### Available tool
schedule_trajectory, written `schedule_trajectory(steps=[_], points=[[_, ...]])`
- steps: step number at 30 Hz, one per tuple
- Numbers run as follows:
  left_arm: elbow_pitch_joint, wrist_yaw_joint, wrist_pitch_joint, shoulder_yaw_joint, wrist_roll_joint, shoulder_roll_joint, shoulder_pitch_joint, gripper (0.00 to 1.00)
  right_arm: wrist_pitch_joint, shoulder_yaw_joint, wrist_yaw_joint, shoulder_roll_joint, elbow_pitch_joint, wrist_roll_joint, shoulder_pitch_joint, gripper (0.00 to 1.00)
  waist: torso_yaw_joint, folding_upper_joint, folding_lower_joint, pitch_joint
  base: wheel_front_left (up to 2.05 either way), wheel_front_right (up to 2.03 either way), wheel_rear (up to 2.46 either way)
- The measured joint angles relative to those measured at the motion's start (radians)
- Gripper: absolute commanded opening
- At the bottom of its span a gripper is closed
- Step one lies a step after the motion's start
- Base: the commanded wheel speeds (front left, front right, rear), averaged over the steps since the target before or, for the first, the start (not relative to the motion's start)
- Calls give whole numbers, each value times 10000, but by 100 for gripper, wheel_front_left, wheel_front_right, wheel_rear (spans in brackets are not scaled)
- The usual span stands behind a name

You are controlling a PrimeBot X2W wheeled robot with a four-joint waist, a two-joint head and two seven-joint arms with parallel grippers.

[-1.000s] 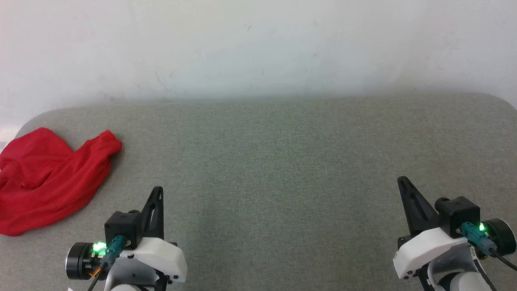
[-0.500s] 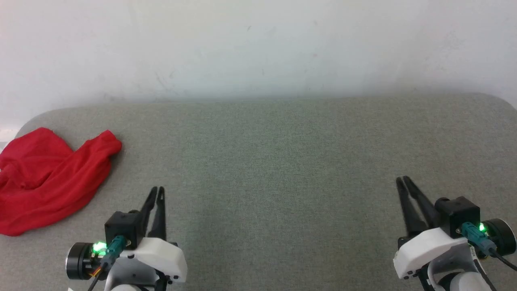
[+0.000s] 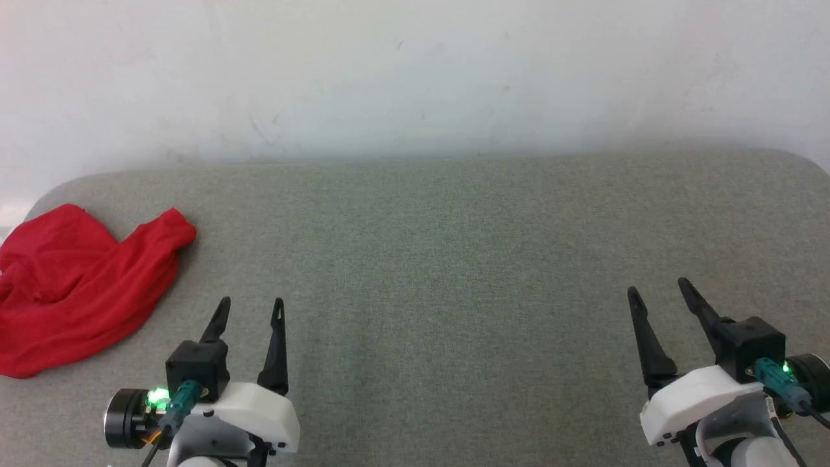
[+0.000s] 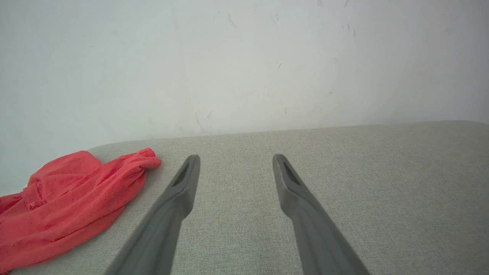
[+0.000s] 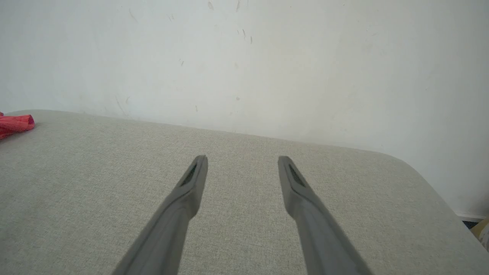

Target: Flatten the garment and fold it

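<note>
Evenly low: left fingers [image 3: 275,350], right fingers [image 3: 644,340] spread, pointing forward.

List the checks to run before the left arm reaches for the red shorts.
1. Left hand open: ok, spread wide.
2. Right hand open: ok.
3. Both hands empty: ok, nothing held.
4. Garment free to grasp: ok, it lies apart from both hands on the grey surface.
5. Garment flat: not ok, it is bunched and creased.
6. Whole garment inside the head view: not ok, the picture's left edge cuts it off.
</note>
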Motion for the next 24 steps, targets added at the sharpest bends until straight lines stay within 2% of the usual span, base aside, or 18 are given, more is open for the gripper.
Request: schedule_trajectory(steps=[24], points=[[-151, -2, -454, 176, -150, 0, 141, 100, -510, -453, 0, 0, 90, 337, 4, 100, 195, 0, 0, 67, 0, 0, 0]])
